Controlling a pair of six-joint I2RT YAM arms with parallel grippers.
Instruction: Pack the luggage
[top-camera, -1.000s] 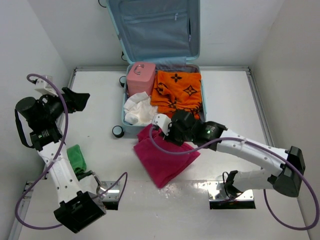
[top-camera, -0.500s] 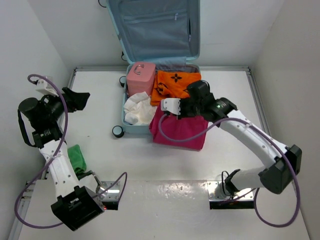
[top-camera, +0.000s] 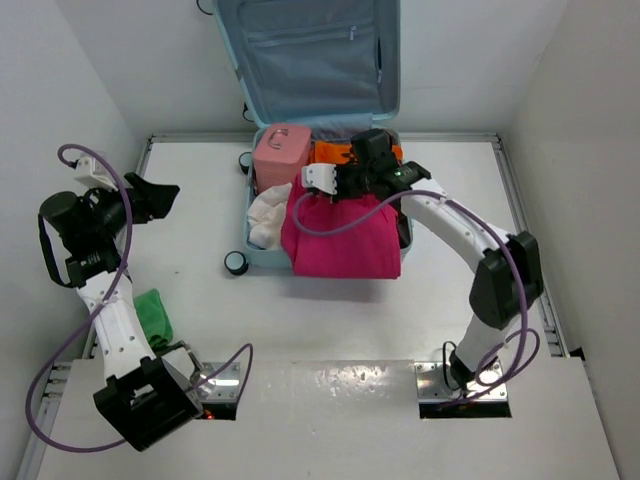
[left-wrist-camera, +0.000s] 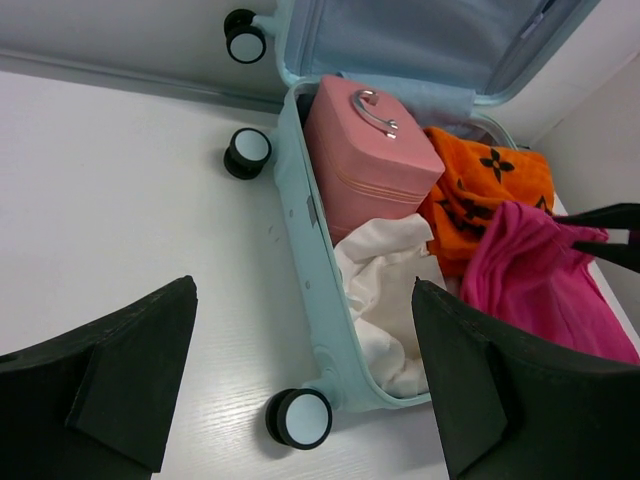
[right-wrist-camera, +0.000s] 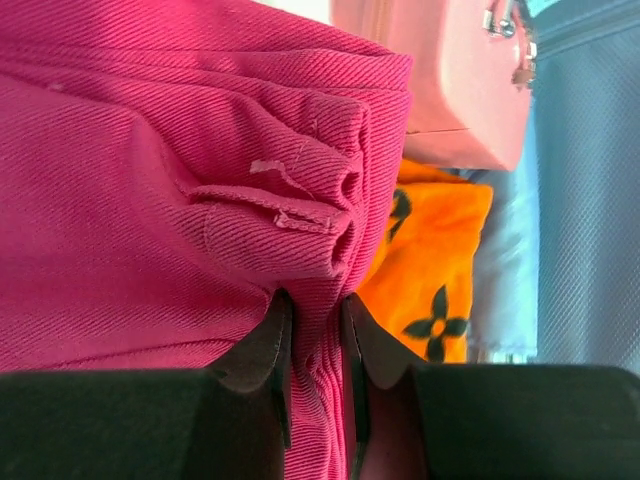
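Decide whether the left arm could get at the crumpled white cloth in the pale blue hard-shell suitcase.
Probably yes: the white cloth lies exposed at the left of the suitcase, and the open left gripper faces it.

No words or numbers are showing anywhere that can be read. The orange cloth (left-wrist-camera: 487, 190) is only showing black flower and star shapes, not letters.

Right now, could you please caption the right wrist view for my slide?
Right gripper pinching a fold of magenta cloth, with the orange towel and pink case beyond.
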